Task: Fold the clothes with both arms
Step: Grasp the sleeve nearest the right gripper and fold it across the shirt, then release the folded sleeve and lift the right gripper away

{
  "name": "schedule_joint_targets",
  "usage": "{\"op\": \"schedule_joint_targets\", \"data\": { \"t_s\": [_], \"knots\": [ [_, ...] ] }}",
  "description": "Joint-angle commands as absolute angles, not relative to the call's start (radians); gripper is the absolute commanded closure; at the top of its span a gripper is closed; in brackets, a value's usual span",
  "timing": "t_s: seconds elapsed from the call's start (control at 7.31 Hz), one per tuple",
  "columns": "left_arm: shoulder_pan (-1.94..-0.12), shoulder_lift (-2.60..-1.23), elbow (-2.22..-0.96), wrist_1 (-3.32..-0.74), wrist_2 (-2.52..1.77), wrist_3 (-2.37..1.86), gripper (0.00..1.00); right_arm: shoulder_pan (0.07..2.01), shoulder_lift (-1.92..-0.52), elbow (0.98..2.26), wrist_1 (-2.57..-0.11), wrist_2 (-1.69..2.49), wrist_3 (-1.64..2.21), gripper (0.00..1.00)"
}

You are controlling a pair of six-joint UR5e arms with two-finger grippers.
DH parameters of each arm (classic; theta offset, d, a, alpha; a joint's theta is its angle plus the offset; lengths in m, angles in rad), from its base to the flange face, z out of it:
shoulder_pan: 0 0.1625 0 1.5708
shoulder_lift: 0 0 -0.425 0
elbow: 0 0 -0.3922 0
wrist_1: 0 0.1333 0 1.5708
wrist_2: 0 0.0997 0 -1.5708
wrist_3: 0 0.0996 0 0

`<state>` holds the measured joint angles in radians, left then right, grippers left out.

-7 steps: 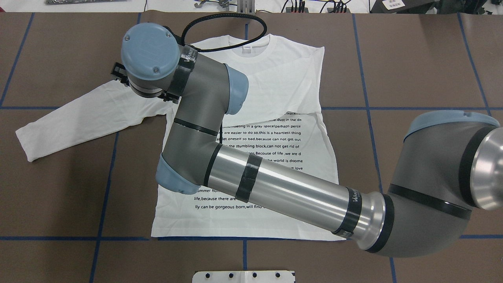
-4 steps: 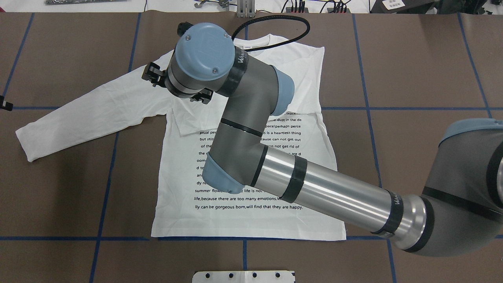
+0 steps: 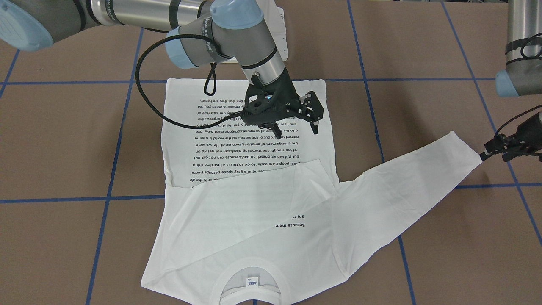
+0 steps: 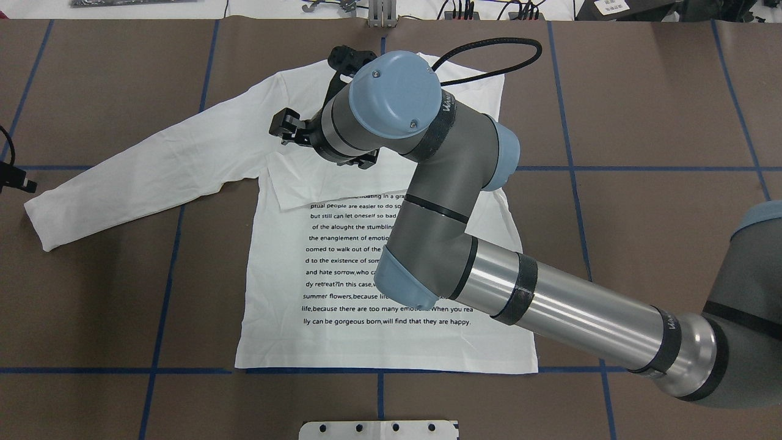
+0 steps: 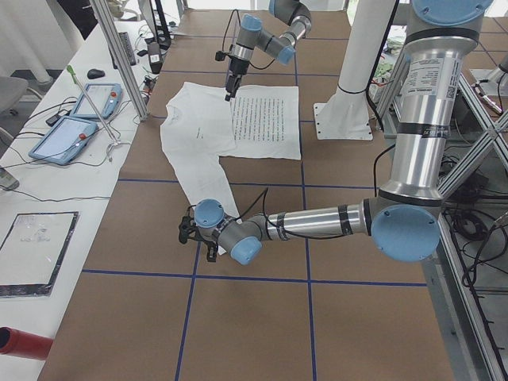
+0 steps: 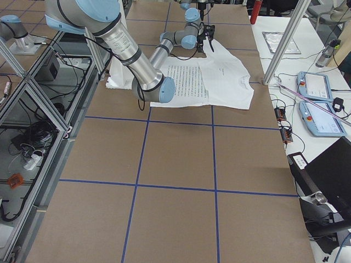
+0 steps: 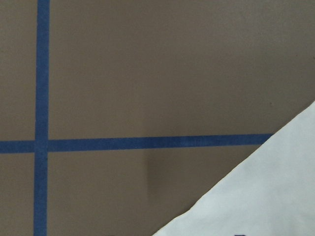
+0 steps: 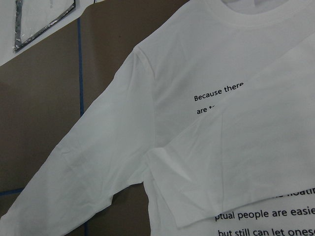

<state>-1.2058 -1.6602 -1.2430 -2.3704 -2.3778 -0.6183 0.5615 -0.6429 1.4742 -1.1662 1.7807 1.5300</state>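
The white T-shirt (image 4: 366,348) lies flat with its text side up and its collar (image 3: 250,281) at the far edge. One sleeve is folded across the chest (image 3: 254,190). The other sleeve (image 4: 134,177) stretches out to my left. My right gripper (image 3: 295,133) hovers open and empty above the text block; one of its fingers (image 4: 284,129) shows past the wrist in the overhead view. My left gripper (image 3: 487,154) is low at the cuff of the stretched sleeve, at the overhead view's left edge (image 4: 15,177). It is open. The left wrist view shows only the cuff's edge (image 7: 266,196).
Blue tape lines (image 4: 165,275) mark a grid on the brown table. A white base plate (image 4: 379,429) sits at the near edge. Tablets (image 5: 79,119) and an aluminium post (image 5: 119,71) stand on the side bench beyond the shirt's collar.
My right arm has swung to the right, from over the outstretched sleeve's shoulder to over the chest. My left gripper has come into view at the sleeve's cuff.
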Motion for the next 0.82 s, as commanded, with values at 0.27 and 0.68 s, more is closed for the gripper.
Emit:
{"op": "schedule_joint_targets", "data": {
  "t_s": [0.27, 0.68],
  "knots": [
    [-1.169, -1.661, -1.218, -2.372, -2.372, -0.621, 0.23, 0.561, -0.675, 1.477, -1.164, 1.784, 1.505, 0.02],
    [-1.147, -1.661, -1.215, -2.370, -2.372, -0.620, 0.27, 0.561, -0.683, 1.483, -1.163, 1.784, 1.505, 0.02]
  ]
}}
